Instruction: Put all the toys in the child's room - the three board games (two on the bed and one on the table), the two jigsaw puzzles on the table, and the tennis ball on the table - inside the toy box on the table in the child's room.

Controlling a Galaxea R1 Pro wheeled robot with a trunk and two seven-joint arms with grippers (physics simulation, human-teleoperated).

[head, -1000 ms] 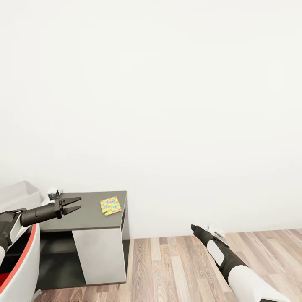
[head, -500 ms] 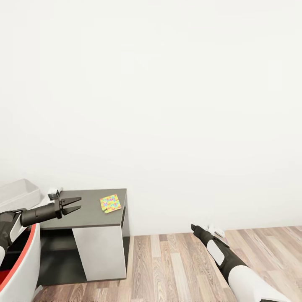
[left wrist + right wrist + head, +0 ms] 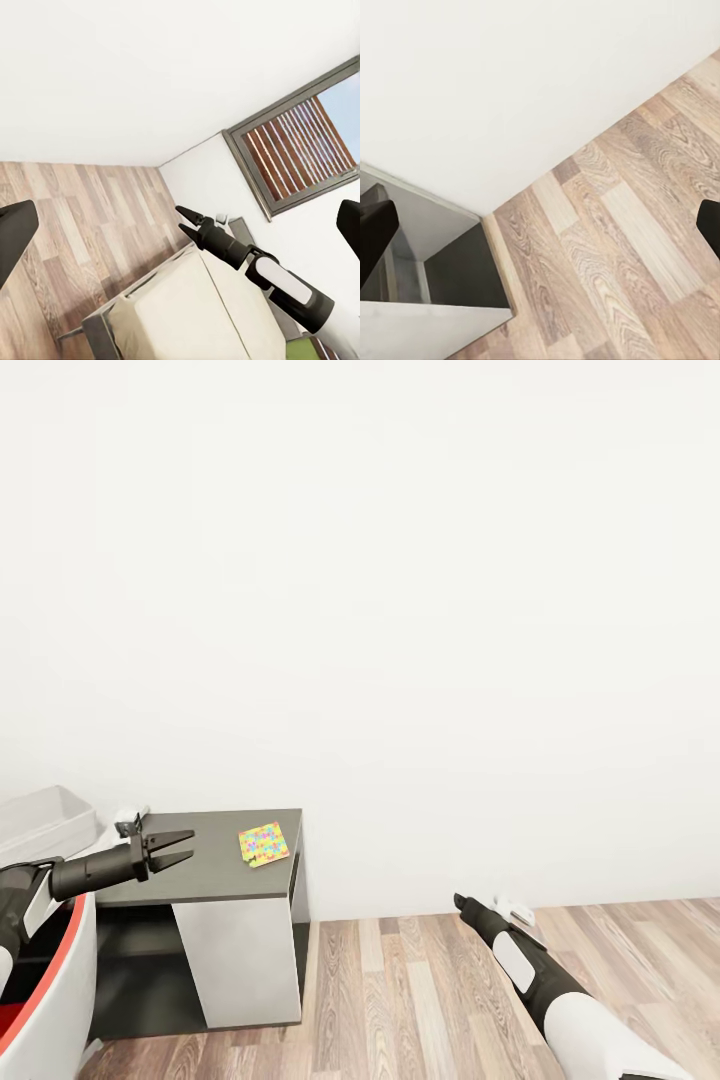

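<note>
The jigsaw puzzle (image 3: 264, 845) lies flat on the bench (image 3: 215, 875), just right of the open, empty left gripper (image 3: 180, 847), the nearer one.

Our left gripper (image 3: 180, 849) juts forward from a level forearm, its two fingers spread apart and empty. Our right arm (image 3: 540, 975) reaches forward and low, its gripper (image 3: 461, 903) fingers parted too.

Both arms are black tubes with white panels. The left arm (image 3: 60, 877) ends in a dark two-fingered left gripper (image 3: 175, 847). The right arm (image 3: 545, 985) widens into a white shell. The trunk (image 3: 45, 1000) is white, edged red.
</note>
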